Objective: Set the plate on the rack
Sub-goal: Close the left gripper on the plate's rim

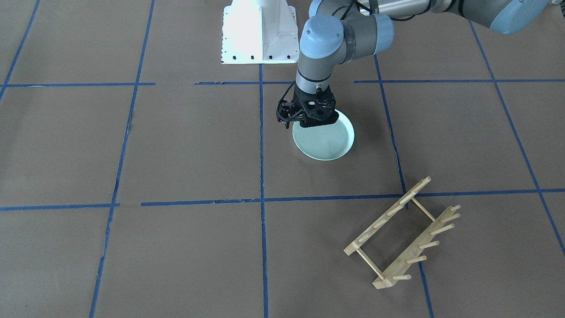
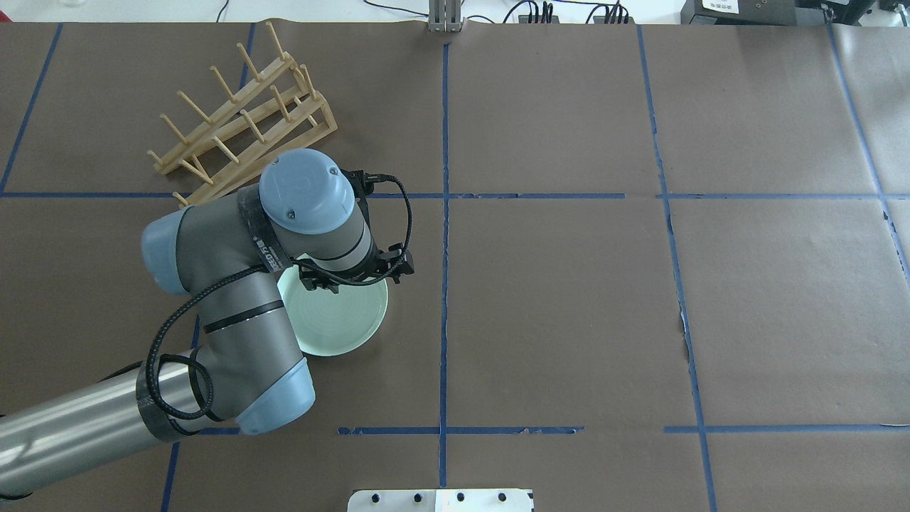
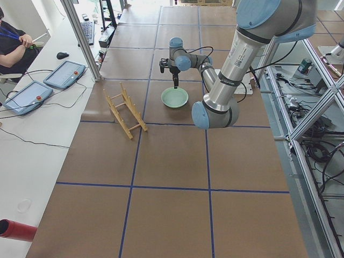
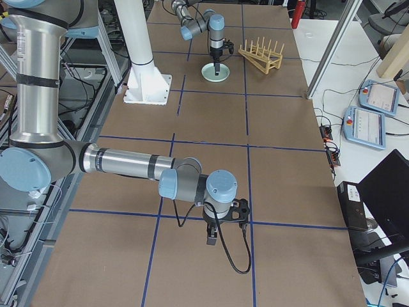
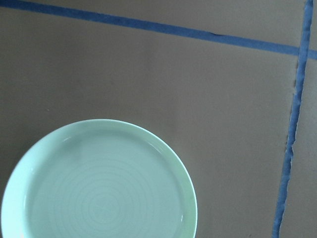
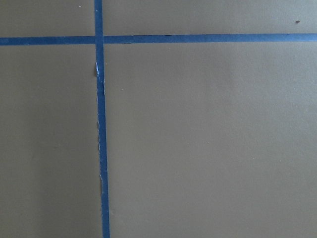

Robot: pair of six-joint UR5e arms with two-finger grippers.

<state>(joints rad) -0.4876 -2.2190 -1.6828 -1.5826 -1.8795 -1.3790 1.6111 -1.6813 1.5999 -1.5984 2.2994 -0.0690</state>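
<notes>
The worktop (image 2: 569,320) is covered in brown paper, ruled into large squares by blue tape lines (image 2: 444,284). The left arm (image 2: 234,341) reaches in over it, wrist pointing straight down. The right arm (image 4: 128,163) is parked low, well apart at the other end, its camera seeing only bare paper.

The rack (image 2: 242,142) stands on the side away from the robot, at a slant to the tape grid, pegs up and nothing in it. The plate (image 2: 334,327) lies flat, face up, near the rack but clear of it.

The left tool (image 1: 307,120) sits over the plate's rim on the side toward the right arm. Its fingers are not closed on the rim, but I cannot tell whether they are spread. Nor can I tell for the right tool (image 4: 212,240).

The step looks like the pick-up. It would go best with one finger inside the raised rim and one outside, closing squarely. The plate must then turn on edge, in line with the slanted peg gaps.
</notes>
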